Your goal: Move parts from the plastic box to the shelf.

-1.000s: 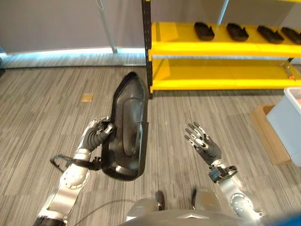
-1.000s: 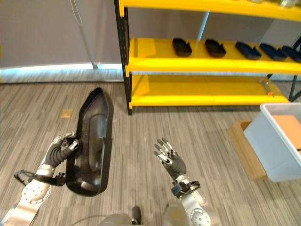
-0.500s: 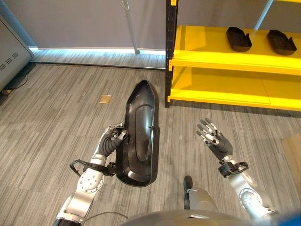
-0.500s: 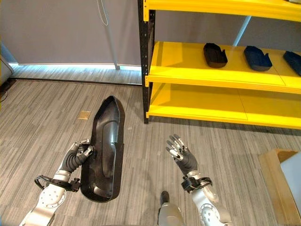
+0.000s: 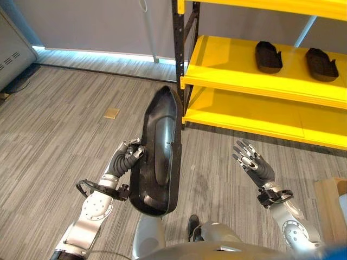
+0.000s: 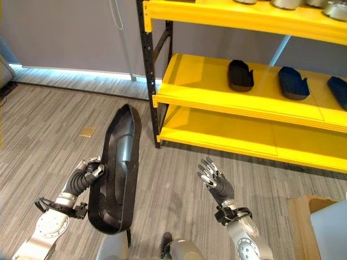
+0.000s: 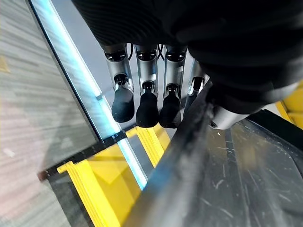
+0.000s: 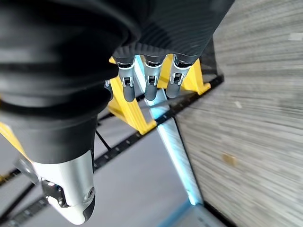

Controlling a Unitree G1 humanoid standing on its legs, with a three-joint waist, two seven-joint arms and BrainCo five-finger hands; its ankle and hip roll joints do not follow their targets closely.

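Note:
A long black moulded part (image 5: 159, 154) hangs above the floor, its pointed end toward the yellow shelf (image 5: 238, 62). My left hand (image 5: 126, 158) grips its left rim, fingers curled round the edge (image 7: 189, 142). My right hand (image 5: 254, 164) is held out to the right of the part, fingers straight and spread, holding nothing. Three smaller dark parts (image 5: 268, 56) (image 5: 320, 56) lie on the shelf's middle level.
The shelf's black corner post (image 5: 180, 51) stands just beyond the part's tip. A lower yellow level (image 5: 260, 116) sits near the floor. A cardboard piece (image 5: 329, 208) and a pale box corner (image 6: 332, 230) lie at the right. A grey cabinet (image 5: 12, 49) stands at the far left.
The whole view has shifted, so the camera moved; the shelf now looks closer. The black part's tip is nearer the shelf post. Both hands keep the same posture.

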